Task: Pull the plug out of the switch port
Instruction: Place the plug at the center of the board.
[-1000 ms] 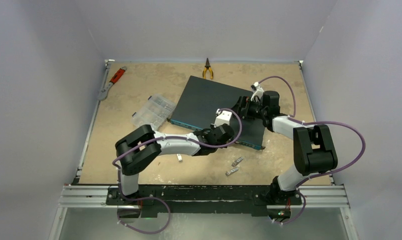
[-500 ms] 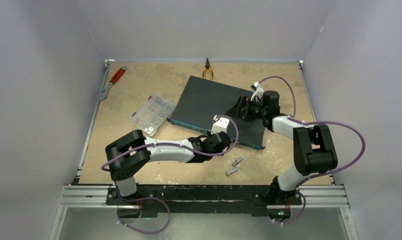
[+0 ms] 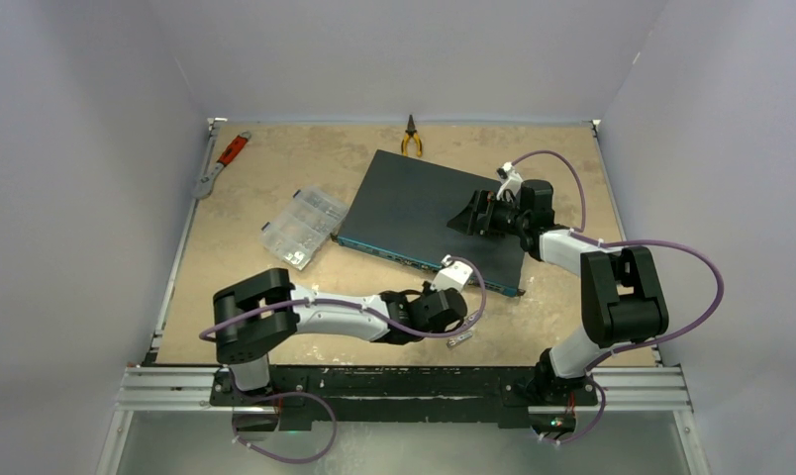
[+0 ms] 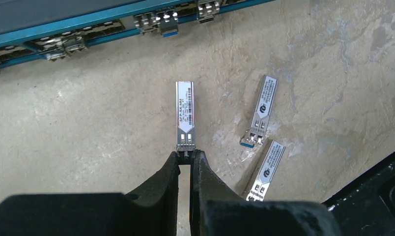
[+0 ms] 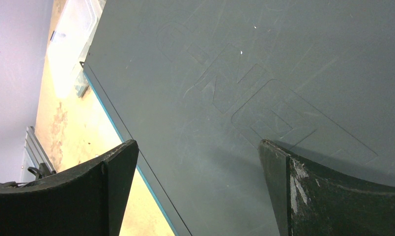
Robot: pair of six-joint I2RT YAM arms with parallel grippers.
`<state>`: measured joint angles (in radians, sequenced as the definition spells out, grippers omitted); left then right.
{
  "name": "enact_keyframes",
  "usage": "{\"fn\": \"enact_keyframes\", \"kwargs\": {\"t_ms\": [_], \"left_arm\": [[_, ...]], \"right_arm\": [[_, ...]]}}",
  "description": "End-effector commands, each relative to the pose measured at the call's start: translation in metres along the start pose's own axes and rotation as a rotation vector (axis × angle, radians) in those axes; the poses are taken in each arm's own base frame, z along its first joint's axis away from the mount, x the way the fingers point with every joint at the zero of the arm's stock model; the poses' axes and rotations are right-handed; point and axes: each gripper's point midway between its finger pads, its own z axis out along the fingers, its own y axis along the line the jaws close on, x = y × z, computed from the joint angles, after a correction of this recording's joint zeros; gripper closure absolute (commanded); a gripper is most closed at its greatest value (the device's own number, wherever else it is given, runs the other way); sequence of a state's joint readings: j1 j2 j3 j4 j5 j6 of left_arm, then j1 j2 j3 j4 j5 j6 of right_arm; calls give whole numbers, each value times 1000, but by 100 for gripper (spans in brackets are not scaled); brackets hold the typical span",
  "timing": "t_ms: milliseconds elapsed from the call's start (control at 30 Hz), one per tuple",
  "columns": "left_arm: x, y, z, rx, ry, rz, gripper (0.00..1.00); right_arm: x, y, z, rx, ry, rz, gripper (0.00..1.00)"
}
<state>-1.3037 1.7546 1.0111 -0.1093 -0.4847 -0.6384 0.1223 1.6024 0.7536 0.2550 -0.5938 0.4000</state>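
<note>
From where I stand, the left hand [image 4: 185, 156] is pinched almost fully closed on the latch end of the plug [image 4: 184, 113], a slim silver module with a printed label. Only its tail sits between the dark fingertips. The plug's long axis runs straight out from the hand toward the switch [image 3: 414, 203], roughly square to the switch's blue-edged port face [image 4: 87, 30]. Its nose stops short of that face, with bare surface [image 4: 87, 113] showing between the two, so I judge it is already free of its port. I cannot tell whether it hangs just above the surface or rests on it.

The plug and the hand holding it are both in front of the switch, on the port side. The right hand [image 5: 198, 145] is on top of the switch, back from the port face. Its fingers are spread as wide as they go and nothing is between them. It seems to be bearing down on the lid, though I cannot see the contact itself. The left arm is clearly nearer the plug, and it is the one carrying it.

Two loose plugs [image 4: 262, 110] lie flat in front of the switch as well, just beside the held one, toward the switch's near corner. What matters next, I think, is this alignment. The plug points back at the ports, so any retreat should run along that same line, away from the switch. A sideways move could knock it into the loose pair.
</note>
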Motion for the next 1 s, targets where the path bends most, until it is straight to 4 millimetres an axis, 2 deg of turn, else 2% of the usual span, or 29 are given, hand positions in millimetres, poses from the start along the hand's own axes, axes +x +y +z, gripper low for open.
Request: {"fn": "enact_keyframes", "kwargs": {"t_ms": [0, 200, 367, 400, 467, 500, 600, 733, 967], "left_arm": [[-16, -27, 9, 76, -27, 34, 100], [-13, -41, 22, 72, 2, 76, 100], [-6, -38, 26, 46, 23, 89, 100], [-6, -38, 26, 47, 24, 90, 97], [-6, -40, 24, 62, 20, 91, 77], [-7, -42, 23, 74, 16, 91, 70], [-9, -47, 20, 98, 1, 91, 56], [-17, -51, 17, 114, -23, 77, 48], [-44, -59, 6, 149, -81, 53, 45]], "right_arm": [[85, -60, -11, 251, 236, 146, 1], [84, -59, -11, 253, 233, 145, 1], [84, -59, -12, 256, 234, 145, 1], [84, -59, -12, 256, 234, 144, 1], [84, -59, -12, 255, 230, 144, 1], [84, -59, -12, 255, 230, 144, 1], [83, -59, -11, 254, 231, 144, 2], [83, -59, -12, 255, 233, 143, 1], [82, -59, -12, 254, 232, 140, 1]]}}
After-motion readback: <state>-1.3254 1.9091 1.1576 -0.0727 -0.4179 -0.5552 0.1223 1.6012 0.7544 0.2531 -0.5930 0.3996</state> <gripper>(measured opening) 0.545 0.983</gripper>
